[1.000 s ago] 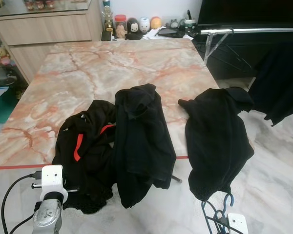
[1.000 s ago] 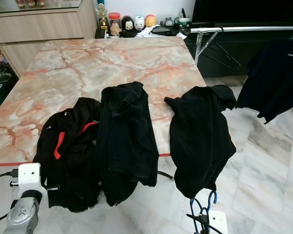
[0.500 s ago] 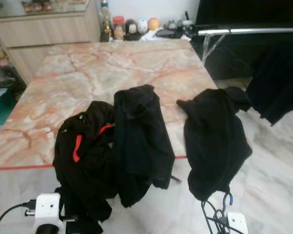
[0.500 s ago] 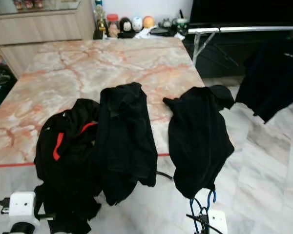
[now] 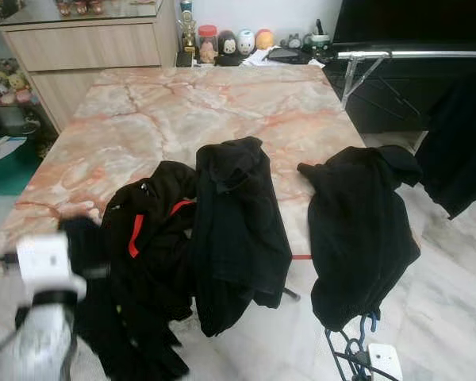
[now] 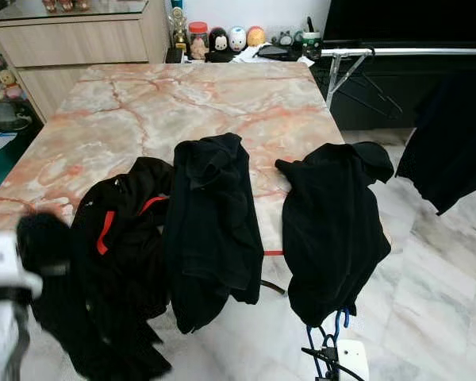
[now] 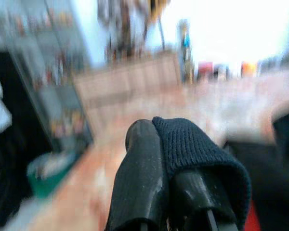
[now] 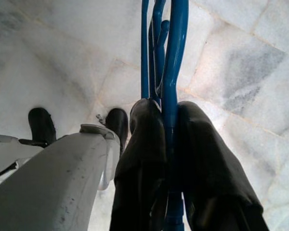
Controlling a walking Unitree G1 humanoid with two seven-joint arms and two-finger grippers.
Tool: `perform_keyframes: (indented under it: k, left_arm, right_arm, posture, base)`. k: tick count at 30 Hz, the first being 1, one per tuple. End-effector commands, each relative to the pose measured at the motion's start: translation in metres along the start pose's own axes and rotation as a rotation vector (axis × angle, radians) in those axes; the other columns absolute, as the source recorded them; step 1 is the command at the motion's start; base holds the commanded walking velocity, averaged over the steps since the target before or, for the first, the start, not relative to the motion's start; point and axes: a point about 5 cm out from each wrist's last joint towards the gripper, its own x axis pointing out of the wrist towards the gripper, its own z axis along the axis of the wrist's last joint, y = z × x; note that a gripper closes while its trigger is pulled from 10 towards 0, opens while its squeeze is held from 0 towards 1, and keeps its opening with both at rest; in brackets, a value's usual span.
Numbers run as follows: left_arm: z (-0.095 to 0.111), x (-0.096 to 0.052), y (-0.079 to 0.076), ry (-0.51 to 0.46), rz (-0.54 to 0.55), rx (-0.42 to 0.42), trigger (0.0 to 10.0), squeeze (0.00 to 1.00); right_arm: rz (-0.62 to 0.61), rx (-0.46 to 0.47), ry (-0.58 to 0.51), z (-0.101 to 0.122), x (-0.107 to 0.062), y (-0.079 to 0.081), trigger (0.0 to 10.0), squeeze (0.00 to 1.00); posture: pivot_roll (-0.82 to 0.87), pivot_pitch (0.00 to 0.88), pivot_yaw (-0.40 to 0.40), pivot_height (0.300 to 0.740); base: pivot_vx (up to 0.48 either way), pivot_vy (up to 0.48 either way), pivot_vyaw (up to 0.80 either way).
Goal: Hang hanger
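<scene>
While your right pincer is clamping the blue hanger at five o'clock, your left pincer is pinching dark cloth off the surface.

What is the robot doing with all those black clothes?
It is getting clothes ready to hang. Its left tool is shut on a black garment with red trim at the near edge of the marble table, lifting part of it up. Its right tool is shut on blue hangers down low over the floor. Two more black garments lie draped over the table edge, and another hangs on a rail at the right.
</scene>
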Motion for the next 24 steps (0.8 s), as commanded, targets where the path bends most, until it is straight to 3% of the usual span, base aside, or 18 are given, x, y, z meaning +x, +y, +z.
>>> perform_keyframes:
  k: [1, 2, 3, 5, 6, 7, 8, 13, 16, 20, 24]
  left_arm:
    - [0.032, 0.026, 0.0, -0.125, -0.002, -0.018, 10.0, 0.0]
    - [0.042, 0.039, -0.001, -0.163, -0.008, -0.024, 10.0, 0.0]
    - [0.042, 0.039, -0.001, -0.163, -0.008, -0.024, 10.0, 0.0]
    - [0.064, 0.071, -0.007, -0.237, -0.035, -0.04, 10.0, 0.0]
    - [0.064, 0.071, -0.007, -0.237, -0.035, -0.04, 10.0, 0.0]
    - [0.082, 0.098, -0.019, -0.269, -0.08, -0.049, 10.0, 0.0]
    - [0.09, 0.109, -0.026, -0.284, -0.102, -0.041, 10.0, 0.0]
    - [0.109, 0.143, -0.051, -0.301, -0.16, -0.118, 10.0, 0.0]
    - [0.108, 0.163, -0.08, -0.223, -0.198, -0.142, 10.0, 0.0]
    - [0.093, 0.157, -0.101, -0.184, -0.24, -0.246, 10.0, 0.0]
    - [0.068, 0.149, -0.106, -0.122, -0.232, -0.262, 10.0, 0.0]
  right_arm:
    - [-0.009, 0.0, -0.002, 0.001, 0.0, -0.002, 10.0, 0.0]
    - [-0.01, 0.001, -0.002, 0.001, 0.0, -0.002, 10.0, 0.0]
    - [-0.01, 0.001, -0.002, 0.001, 0.0, -0.002, 10.0, 0.0]
    - [-0.011, 0.003, -0.003, 0.001, 0.0, -0.002, 10.0, 0.0]
    - [-0.011, 0.003, -0.003, 0.001, 0.0, -0.002, 10.0, 0.0]
    - [-0.013, 0.006, -0.004, 0.001, 0.0, -0.002, 10.0, 0.0]
    - [-0.014, 0.009, -0.004, 0.001, 0.0, -0.002, 10.0, 0.0]
    - [-0.023, 0.027, -0.009, 0.001, 0.0, -0.001, 10.0, 0.0]
    - [-0.025, 0.029, -0.01, 0.001, 0.0, 0.0, 10.0, 0.0]
    - [-0.028, 0.047, -0.014, 0.0, 0.0, 0.001, 10.0, 0.0]
    - [-0.032, 0.051, -0.012, 0.0, 0.0, 0.001, 10.0, 0.0]
  posture:
    - [0.02, 0.002, 0.006, 0.74]
    - [0.02, 0.0, 0.006, 0.74]
    - [0.02, 0.0, 0.006, 0.74]
    - [0.02, 0.0, 0.002, 0.74]
    - [0.02, 0.0, 0.002, 0.74]
    - [0.02, 0.0, 0.004, 0.74]
    - [0.01, 0.0, 0.007, 0.74]
    - [0.0, 0.0, 0.02, 0.74]
    - [0.0, 0.0, 0.034, 0.74]
    - [-0.04, 0.0, 0.046, 0.74]
    - [-0.04, 0.0, 0.046, 0.74]
  base:
    - [0.0, 0.0, 0.0]
    - [0.0, 0.0, 0.0]
    - [0.0, 0.0, 0.0]
    - [0.0, 0.0, 0.0]
    - [0.0, 0.0, 0.0]
    - [0.0, 0.0, 0.0]
    - [0.0, 0.0, 0.0]
    - [0.0, 0.0, 0.0]
    - [0.0, 0.0, 0.0]
    - [0.0, 0.0, 0.0]
    - [0.0, 0.0, 0.0]
